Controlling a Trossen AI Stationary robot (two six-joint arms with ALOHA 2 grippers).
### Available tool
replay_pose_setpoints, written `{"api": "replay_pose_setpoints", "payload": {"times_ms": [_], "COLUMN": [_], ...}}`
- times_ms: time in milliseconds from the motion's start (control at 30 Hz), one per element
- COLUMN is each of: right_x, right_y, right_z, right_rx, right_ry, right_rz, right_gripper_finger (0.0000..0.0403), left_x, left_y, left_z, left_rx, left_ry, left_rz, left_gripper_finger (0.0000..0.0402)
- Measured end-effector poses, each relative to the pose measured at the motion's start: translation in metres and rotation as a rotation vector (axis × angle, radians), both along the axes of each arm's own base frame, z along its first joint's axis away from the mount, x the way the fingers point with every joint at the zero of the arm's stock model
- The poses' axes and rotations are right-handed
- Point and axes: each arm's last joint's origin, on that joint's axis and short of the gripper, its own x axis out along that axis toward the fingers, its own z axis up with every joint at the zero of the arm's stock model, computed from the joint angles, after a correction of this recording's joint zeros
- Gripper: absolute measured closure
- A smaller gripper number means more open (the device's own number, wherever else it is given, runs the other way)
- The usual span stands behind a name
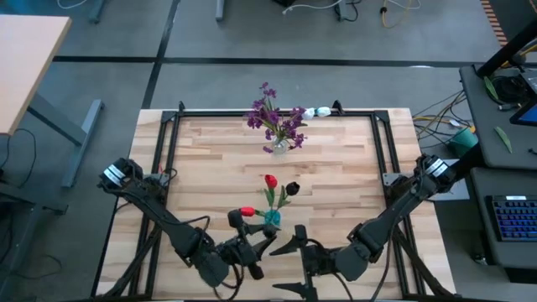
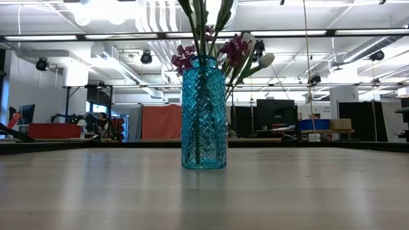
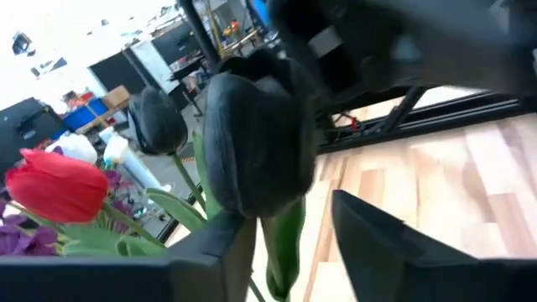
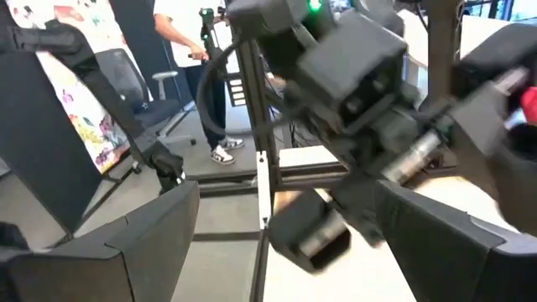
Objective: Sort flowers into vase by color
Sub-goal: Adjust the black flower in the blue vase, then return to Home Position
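Note:
A blue glass vase [image 1: 273, 216] [image 2: 204, 114] stands near the table's near edge. It holds a red tulip [image 1: 270, 180] and a near-black bloom [image 1: 291, 189]. A second black bloom [image 1: 237, 218] [image 3: 256, 143] and a red head [image 1: 247, 211] sit just left of the vase. My left gripper [image 1: 258, 237] [image 3: 289, 210] is open, with that bloom's green stem [image 3: 284, 247] between its fingers. A clear vase [image 1: 278, 144] at the far edge holds purple clusters [image 1: 275, 117], with white buds [image 1: 315, 111] beside it. My right gripper [image 1: 289, 264] [image 4: 285, 201] is open to the right of the blue vase. My left gripper stands level around the black bloom's stem, just below the head, which is upright. The stem runs close along one finger [image 3: 214, 252]; the other finger [image 3: 377, 243] is apart from it. Whether the stem touches the finger, I cannot tell.
A black frame rail [image 1: 277, 111] runs along the table's far edge and sides. Bare wood [image 1: 218, 159] lies between the two vases and to either side. A desk with a keyboard [image 1: 512, 218] stands off to the right. A person [image 4: 197, 75] stands in the room beyond.

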Motion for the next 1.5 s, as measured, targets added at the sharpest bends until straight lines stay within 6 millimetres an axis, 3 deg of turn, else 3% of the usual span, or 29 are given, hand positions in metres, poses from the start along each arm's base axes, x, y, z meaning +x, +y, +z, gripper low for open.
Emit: {"api": "replay_pose_setpoints", "payload": {"times_ms": [200, 400, 600, 767, 1033, 1500], "right_x": [-0.007, -0.011, -0.012, -0.013, -0.014, -0.015], "right_y": [-0.002, -0.004, -0.002, -0.001, -0.006, -0.007], "right_z": [0.007, 0.014, 0.013, 0.01, 0.001, -0.009], "right_rx": [-0.073, -0.119, -0.122, -0.112, -0.17, -0.201], "right_ry": [0.006, -0.017, -0.014, 0.009, 0.078, 0.155], "right_rz": [0.013, 0.022, 0.028, 0.028, -0.085, -0.082], "right_gripper_finger": [0.0055, 0.0055, 0.0055, 0.0055, 0.0055, 0.0055], "left_x": [-0.017, -0.027, -0.014, -0.005, -0.005, -0.033], "left_y": [-0.015, -0.024, -0.014, 0.0, 0.001, -0.024], "left_z": [0.016, 0.022, 0.013, 0.014, 0.013, 0.005], "left_rx": [0.054, 0.142, 0.051, 0.003, -0.019, 0.098], "left_ry": [-0.023, -0.002, -0.002, -0.04, -0.048, 0.011], "left_rz": [0.04, 0.084, -0.008, 0.089, 0.094, 0.093], "left_gripper_finger": [0.0203, 0.0174, 0.0171, 0.017, 0.017, 0.017]}}
